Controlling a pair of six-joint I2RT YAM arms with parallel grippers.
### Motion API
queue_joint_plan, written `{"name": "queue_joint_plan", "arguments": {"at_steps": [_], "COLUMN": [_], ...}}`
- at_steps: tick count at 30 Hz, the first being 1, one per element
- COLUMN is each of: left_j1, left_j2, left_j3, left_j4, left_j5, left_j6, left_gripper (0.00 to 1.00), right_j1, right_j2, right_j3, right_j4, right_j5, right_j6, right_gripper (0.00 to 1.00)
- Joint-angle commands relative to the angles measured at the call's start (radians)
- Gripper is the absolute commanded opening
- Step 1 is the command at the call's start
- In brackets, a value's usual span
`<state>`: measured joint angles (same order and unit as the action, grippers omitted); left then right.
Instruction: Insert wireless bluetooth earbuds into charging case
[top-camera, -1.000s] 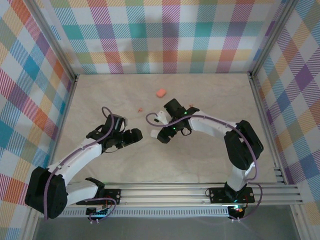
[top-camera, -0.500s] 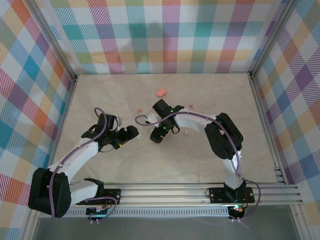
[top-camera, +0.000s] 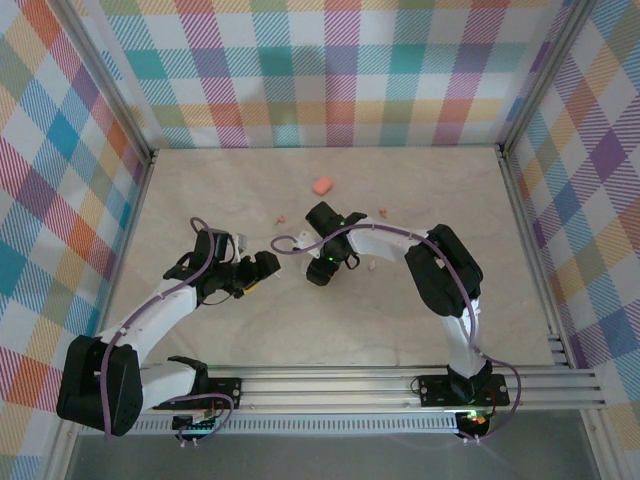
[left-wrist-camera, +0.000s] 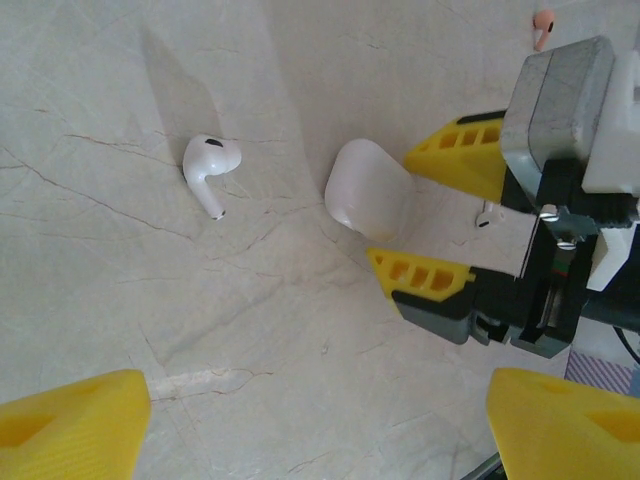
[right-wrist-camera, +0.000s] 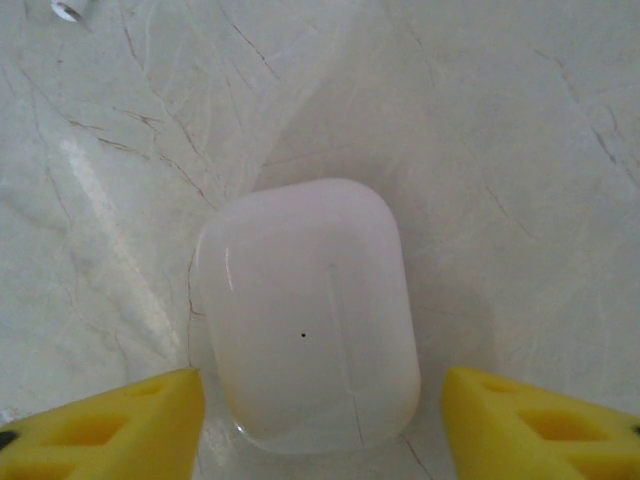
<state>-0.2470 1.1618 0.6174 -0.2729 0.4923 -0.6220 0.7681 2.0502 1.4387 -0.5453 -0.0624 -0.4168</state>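
Observation:
A closed white charging case (right-wrist-camera: 305, 315) lies flat on the marble table. My right gripper (right-wrist-camera: 320, 405) is open and straddles it, with a yellow finger close on each side and a thin gap still showing on the right. In the left wrist view the same case (left-wrist-camera: 360, 185) sits between the right gripper's fingers (left-wrist-camera: 455, 158). One white earbud (left-wrist-camera: 210, 160) lies to its left, and a second white earbud (left-wrist-camera: 487, 215) lies beyond it. My left gripper (top-camera: 262, 268) is open and holds nothing, just left of the right gripper (top-camera: 322, 272).
A salmon-pink case (top-camera: 322, 185) lies further back on the table. Two pink earbuds (top-camera: 280, 220) (top-camera: 382, 211) lie between it and the arms; one pink earbud (left-wrist-camera: 543, 22) is in the left wrist view too. Checked walls enclose the table.
My right gripper has moved left and settled over the white case, and its jaws have narrowed. My left gripper has stayed almost in place and opened wider.

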Motion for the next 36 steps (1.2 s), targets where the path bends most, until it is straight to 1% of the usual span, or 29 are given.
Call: {"name": "queue_joint_plan", "arguments": {"at_steps": [1,2,4,8,10,21,27,32,35,36], "left_j1": [0.016,0.016,0.019,0.02,0.02,0.022,0.023,0.024,0.025,0.024], "left_j2": [0.004,0.004,0.004,-0.002,-0.009,-0.049,-0.054,-0.053,-0.049,-0.047], "left_j3": [-0.016,-0.015,-0.012,-0.008,-0.01,-0.051,-0.044,-0.042,-0.041,-0.041], "left_j4": [0.026,0.026,0.031,0.033,0.029,0.009,0.004,0.004,0.003,-0.021], "left_j5": [0.028,0.029,0.035,0.038,0.032,0.011,0.011,0.012,0.016,0.014], "left_j6": [-0.013,-0.013,-0.015,-0.02,-0.02,-0.037,-0.027,-0.022,-0.013,-0.011], "left_gripper": [0.87,0.87,0.87,0.87,0.87,0.87,0.87,0.87,0.87,0.87], "right_j1": [0.004,0.005,0.004,0.007,0.008,0.008,0.008,0.006,0.005,0.005], "right_j2": [0.005,-0.002,-0.014,-0.019,-0.013,0.032,0.05,0.055,0.063,0.066], "right_j3": [-0.023,-0.027,-0.039,-0.043,-0.035,-0.011,0.02,0.028,0.032,0.034], "right_j4": [-0.007,-0.005,0.002,0.008,0.01,0.075,0.073,0.068,0.065,0.064], "right_j5": [-0.003,-0.006,-0.013,-0.011,-0.011,-0.051,-0.081,-0.097,-0.1,-0.1], "right_j6": [-0.043,-0.049,-0.056,-0.051,-0.046,-0.039,-0.035,-0.037,-0.042,-0.045], "right_gripper": [0.57,0.55,0.54,0.65,0.68,0.66,0.7,0.67,0.62,0.6]}}
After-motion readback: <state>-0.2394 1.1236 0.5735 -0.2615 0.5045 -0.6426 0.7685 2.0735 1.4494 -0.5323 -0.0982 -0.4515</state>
